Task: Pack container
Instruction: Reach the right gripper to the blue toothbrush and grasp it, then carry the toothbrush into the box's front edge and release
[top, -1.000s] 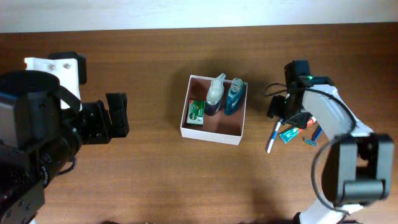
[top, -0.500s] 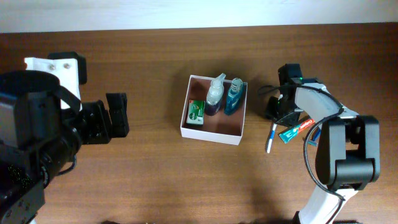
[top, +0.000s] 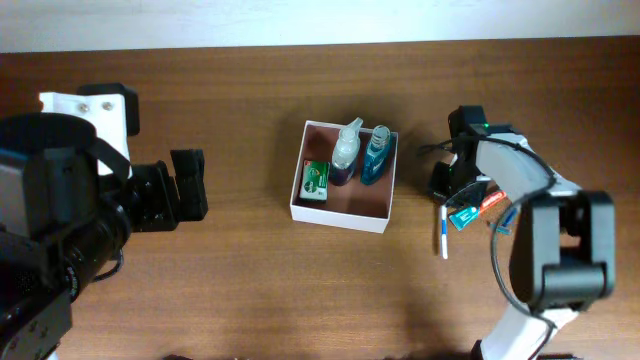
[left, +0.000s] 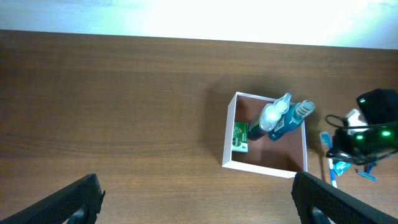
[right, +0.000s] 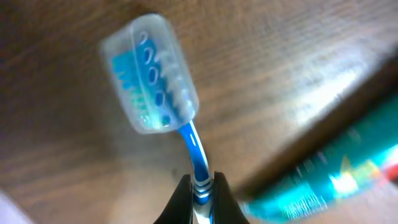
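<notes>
The container (top: 337, 216) is a square white-walled box with a reddish-brown floor, standing mid-table; the left wrist view also shows this container (left: 263, 169). Inside it are a green soap box (top: 316, 181) and two bottles (top: 345, 153). To its right my right gripper (top: 450, 192) is shut on the handle of a blue-and-white toothbrush (top: 444, 233). In the right wrist view the two fingers of the right gripper (right: 200, 184) pinch the handle, and the toothbrush (right: 153, 78) shows its capped head beyond them. My left gripper (top: 187, 185) hangs far left, open and empty.
A teal toothpaste tube (top: 467, 213) lies right beside the toothbrush, blurred in the right wrist view as the tube (right: 336, 177). A small blue razor (top: 505, 218) lies just right of it. The left arm's bulk fills the table's left side.
My right gripper has closed on the toothbrush handle. The toothbrush has swung from a slant to pointing straight at the front edge. The left arm has not moved.
</notes>
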